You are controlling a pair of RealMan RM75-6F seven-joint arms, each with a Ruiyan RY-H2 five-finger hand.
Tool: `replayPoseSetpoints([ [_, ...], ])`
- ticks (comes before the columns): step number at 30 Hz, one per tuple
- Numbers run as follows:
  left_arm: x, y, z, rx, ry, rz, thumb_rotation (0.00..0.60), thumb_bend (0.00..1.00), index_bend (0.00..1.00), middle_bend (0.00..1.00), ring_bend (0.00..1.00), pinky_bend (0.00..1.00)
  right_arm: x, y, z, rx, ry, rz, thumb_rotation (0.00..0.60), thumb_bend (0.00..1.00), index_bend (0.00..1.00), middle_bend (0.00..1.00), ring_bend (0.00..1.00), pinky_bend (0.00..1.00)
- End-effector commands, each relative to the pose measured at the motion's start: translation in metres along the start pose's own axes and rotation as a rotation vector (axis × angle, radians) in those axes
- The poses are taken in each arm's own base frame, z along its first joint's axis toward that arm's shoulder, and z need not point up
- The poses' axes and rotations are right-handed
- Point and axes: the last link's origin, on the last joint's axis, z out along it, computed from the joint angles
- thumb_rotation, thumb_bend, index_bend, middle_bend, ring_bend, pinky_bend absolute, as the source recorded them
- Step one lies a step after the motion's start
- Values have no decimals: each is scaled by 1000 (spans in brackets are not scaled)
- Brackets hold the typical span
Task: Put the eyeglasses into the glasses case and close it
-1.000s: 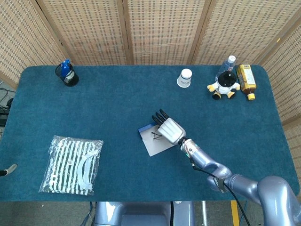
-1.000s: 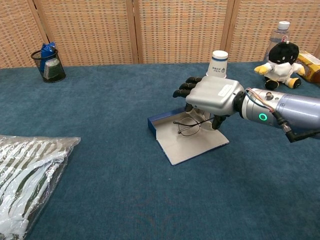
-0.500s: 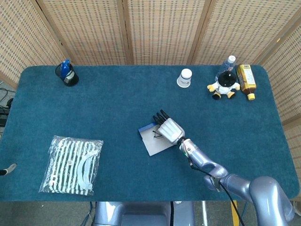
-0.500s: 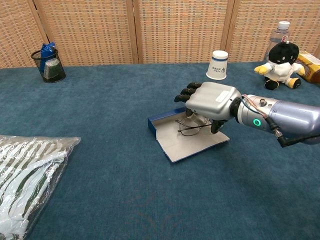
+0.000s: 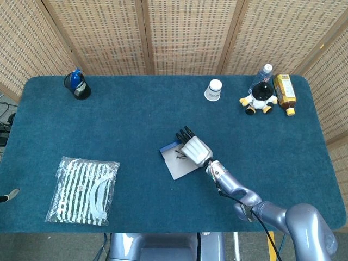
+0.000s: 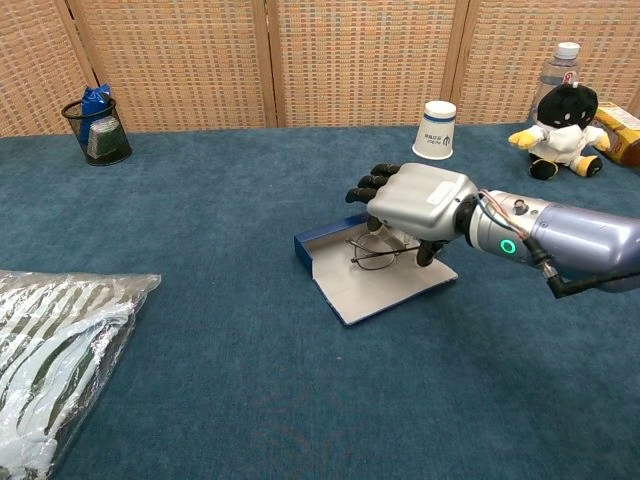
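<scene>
The glasses case (image 6: 385, 290) lies open near the table's middle, a pale flat flap with a blue box edge at its far left; in the head view the case (image 5: 176, 169) sits just left of my right wrist. My right hand (image 6: 420, 200) hovers low over it, palm down, and pinches the thin-framed eyeglasses (image 6: 375, 256), which hang under the fingers just above the case's inside. From the head, the right hand (image 5: 194, 150) covers most of the eyeglasses (image 5: 179, 156). A grey sliver of my left hand (image 5: 5, 197) shows at the left edge; its fingers are mostly hidden.
A striped plastic bag (image 5: 84, 190) lies front left. A mesh pen cup (image 5: 79, 87) stands far left. A paper cup (image 5: 215, 90), a plush toy (image 5: 260, 99), a water bottle (image 5: 263, 73) and a yellow bottle (image 5: 285, 92) stand at the back right.
My right hand has come down and a little left with the eyeglasses, closer to the open case. The grey sliver at the left edge has not moved.
</scene>
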Motion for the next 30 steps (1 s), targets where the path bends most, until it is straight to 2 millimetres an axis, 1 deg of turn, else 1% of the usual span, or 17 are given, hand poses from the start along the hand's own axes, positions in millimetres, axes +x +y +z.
replayPoseSetpoints([
  [1,0,0,0,-1,0,1,600,149,0,0,0,0,2,-2,-3,4,14,-2,600,439,447,87,0,12],
  [6,-1,1,-1,-5,-2,1,600,150,0,0,0,0,8,-12,-5,27,54,-10,600,426,447,87,0,13],
  [9,0,1,-1,-7,0,1,600,151,0,0,0,0,13,-15,-3,25,72,-14,600,381,435,87,0,18],
  [14,0,0,-1,-6,0,-4,600,150,0,0,0,0,18,-18,1,0,87,-5,600,265,328,87,0,24],
  [23,1,-1,-2,-5,-2,-8,600,152,0,0,0,0,31,-15,-10,-5,131,42,600,260,224,49,0,24],
  [27,0,0,-2,-10,-4,-7,600,154,0,0,0,0,47,-9,-21,-4,174,68,600,260,212,38,0,24],
  [30,-1,2,-2,-15,-7,-5,600,155,0,0,0,0,60,-1,-28,-10,204,91,600,270,211,38,0,24],
])
